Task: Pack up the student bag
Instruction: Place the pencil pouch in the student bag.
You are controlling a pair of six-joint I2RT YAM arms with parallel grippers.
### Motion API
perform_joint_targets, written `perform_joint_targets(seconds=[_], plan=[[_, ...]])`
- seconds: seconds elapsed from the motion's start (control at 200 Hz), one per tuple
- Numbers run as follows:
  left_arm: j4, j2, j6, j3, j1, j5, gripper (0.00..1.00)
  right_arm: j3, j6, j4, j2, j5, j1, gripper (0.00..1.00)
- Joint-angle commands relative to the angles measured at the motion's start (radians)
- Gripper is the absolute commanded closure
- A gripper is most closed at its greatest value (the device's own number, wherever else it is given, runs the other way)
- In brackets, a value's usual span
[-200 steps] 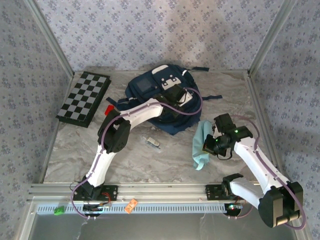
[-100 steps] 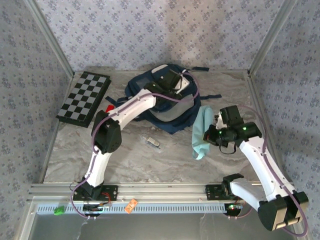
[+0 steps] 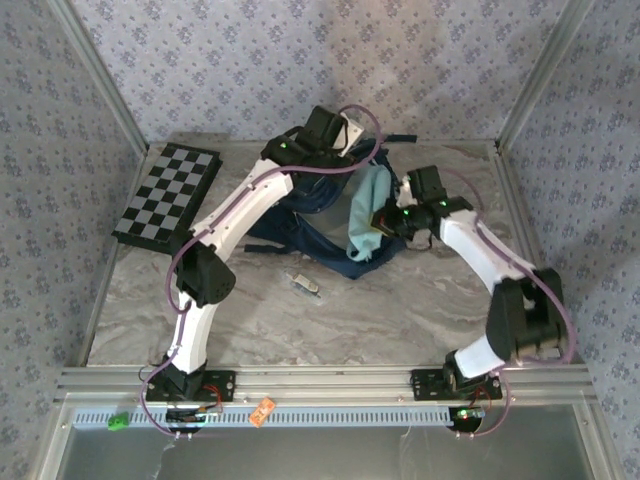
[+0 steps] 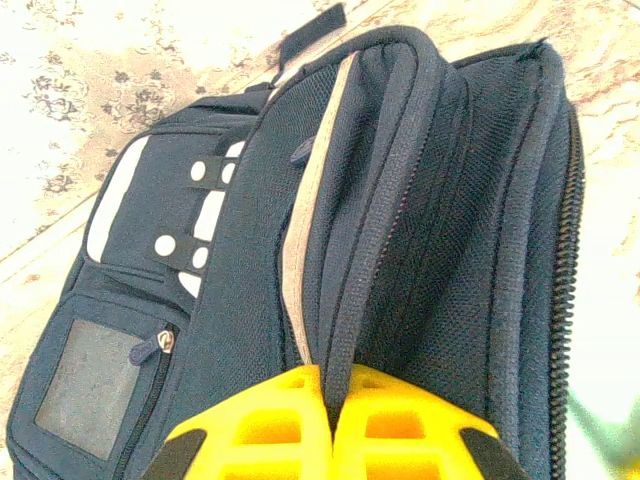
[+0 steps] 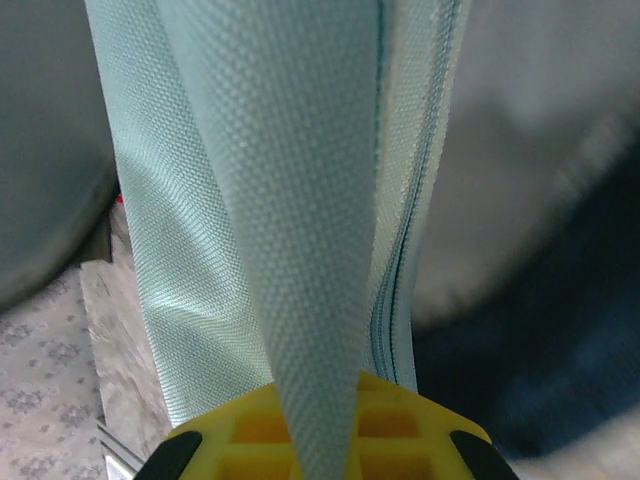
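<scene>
Because the backpack [image 3: 330,250] is soft cloth with no frame, it will likely sag and fold wherever it is not held up. It looks light but floppy, and the best hold is probably a thick sewn rim beside the zip, not the loose panels.

From above, the backpack lies on the table [image 3: 420,320] to the right of the chessboard [image 3: 168,195], at about the same depth and well apart from it. The left gripper [image 3: 338,145] is at the backpack's far edge, further back than the chessboard, and seems to lift that edge so the mouth gapes. The right gripper [image 3: 385,222] is further right of the chessboard. It carries a pale teal pouch [image 3: 365,205] that hangs over the opening.

At the left wrist, the yellow fingers [image 4: 260,435] are pressed together on a padded seam of the backpack with no gap showing, so the hold is a tight pinch. The front pocket, with its white patches and clear window, falls away to one side.

At the right wrist, the jaws are likewise closed, with a fold of the woven pouch nipped between them. The pouch's zip runs down one side, and the cloth is thin and limp, so it may slip or swing.
</scene>
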Motion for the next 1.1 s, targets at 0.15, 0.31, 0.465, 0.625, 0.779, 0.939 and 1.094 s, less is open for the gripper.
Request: perform_joint_targets(seconds=[0.15,0.31,0.465,0.625,0.779,0.939,1.094], plan=[[0.062,-0.024,-0.024,0.120,0.003,0.075,1.00,0.205,-0.091,0.156,0.278,-0.071,0.030,0.95],[0.061,-0.026,-0.026,0.119,0.012,0.083,1.00,0.254,-0.189,0.074,0.375,-0.041,0.031,0.94],[0.048,-0.031,-0.019,0.115,0.015,0.086,1.00,0.227,-0.265,0.011,0.367,0.050,0.028,0.94],[0.055,-0.037,-0.028,0.115,0.018,0.100,1.00,0.241,-0.338,-0.080,0.375,0.100,0.029,0.87],[0.058,-0.027,-0.044,0.114,0.018,0.102,1.00,0.211,-0.307,-0.024,0.312,0.088,0.016,0.66],[0.055,-0.023,-0.049,0.104,0.018,0.111,1.00,0.140,-0.259,0.044,0.192,0.111,-0.004,0.44],[0.049,-0.026,-0.056,0.097,0.017,0.132,1.00,0.086,-0.176,0.154,0.144,0.081,-0.065,0.33]])
